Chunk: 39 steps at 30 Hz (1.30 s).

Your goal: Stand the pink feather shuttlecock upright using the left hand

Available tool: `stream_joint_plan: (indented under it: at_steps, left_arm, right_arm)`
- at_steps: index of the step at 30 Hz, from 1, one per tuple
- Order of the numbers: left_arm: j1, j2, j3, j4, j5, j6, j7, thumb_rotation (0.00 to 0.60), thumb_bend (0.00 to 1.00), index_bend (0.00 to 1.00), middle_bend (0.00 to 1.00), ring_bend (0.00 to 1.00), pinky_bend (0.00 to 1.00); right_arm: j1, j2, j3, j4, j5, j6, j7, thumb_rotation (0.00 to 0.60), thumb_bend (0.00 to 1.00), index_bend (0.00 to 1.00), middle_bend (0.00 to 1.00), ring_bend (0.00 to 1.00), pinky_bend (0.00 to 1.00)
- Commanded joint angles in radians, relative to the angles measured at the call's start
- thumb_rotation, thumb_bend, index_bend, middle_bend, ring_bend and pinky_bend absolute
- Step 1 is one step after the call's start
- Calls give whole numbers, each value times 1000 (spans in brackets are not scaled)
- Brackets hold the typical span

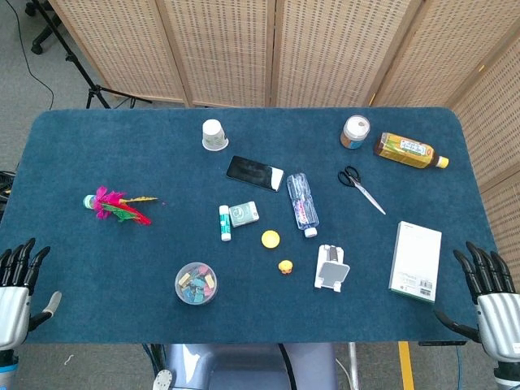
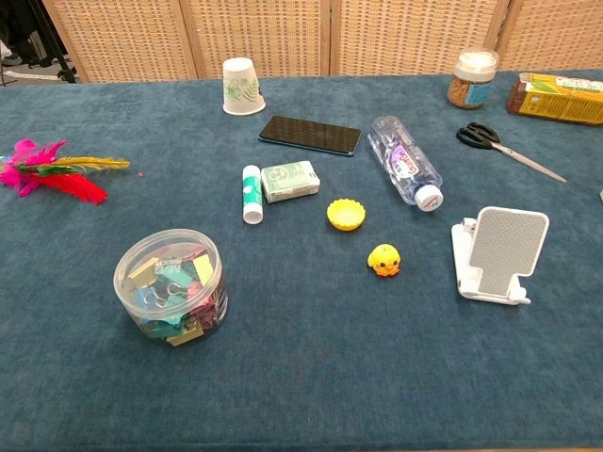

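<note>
The pink feather shuttlecock (image 1: 114, 205) lies on its side at the table's left, its pale round base toward the left edge and its pink, red and yellow feathers pointing right; the chest view shows the shuttlecock (image 2: 52, 169) at its far left. My left hand (image 1: 16, 292) hovers off the near left corner of the table, fingers apart and empty, well short of the shuttlecock. At the near right corner my right hand (image 1: 491, 305) is also empty with fingers spread. Neither hand appears in the chest view.
A clear tub of clips (image 1: 196, 283) stands nearest the shuttlecock on the blue table (image 1: 97, 260). A paper cup (image 1: 214, 135), phone (image 1: 254, 172), glue stick (image 1: 224, 223), water bottle (image 1: 301, 201), phone stand (image 1: 331, 267), scissors (image 1: 360, 188) and white box (image 1: 415, 262) lie farther right.
</note>
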Motion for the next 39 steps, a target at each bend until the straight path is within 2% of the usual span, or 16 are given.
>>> stream_joint_plan:
  at_steps: [1, 9, 12, 18, 26, 39]
  left_arm:
    - [-42, 34, -36, -51, -67, -75, 14, 600, 298, 300, 0, 0, 0]
    - [-139, 68, -122, -97, -224, -223, 79, 600, 339, 384, 0, 0, 0]
    - [-194, 60, -169, -80, -312, -289, 126, 600, 358, 393, 0, 0, 0]
    - [-282, 11, -214, -6, -433, -388, 198, 600, 371, 404, 0, 0, 0]
    - [-369, -75, -231, 99, -544, -478, 247, 600, 393, 432, 0, 0, 0]
    - [-469, -210, -240, 277, -602, -530, 264, 600, 410, 434, 0, 0, 0]
  right_arm:
    - [0, 0, 1, 1, -1, 2, 2, 600, 0, 0, 0, 0, 0]
    - [1, -1, 5, 4, 9, 0, 7, 600, 0, 0, 0, 0, 0]
    - [2, -1, 7, 5, 14, -5, 8, 600, 0, 0, 0, 0, 0]
    - [8, -5, 10, 9, 28, -18, 7, 600, 0, 0, 0, 0, 0]
    - [13, -8, 22, 17, 55, -29, 19, 600, 0, 0, 0, 0, 0]
    - [20, -11, 38, 37, 89, -40, 53, 600, 0, 0, 0, 0, 0]
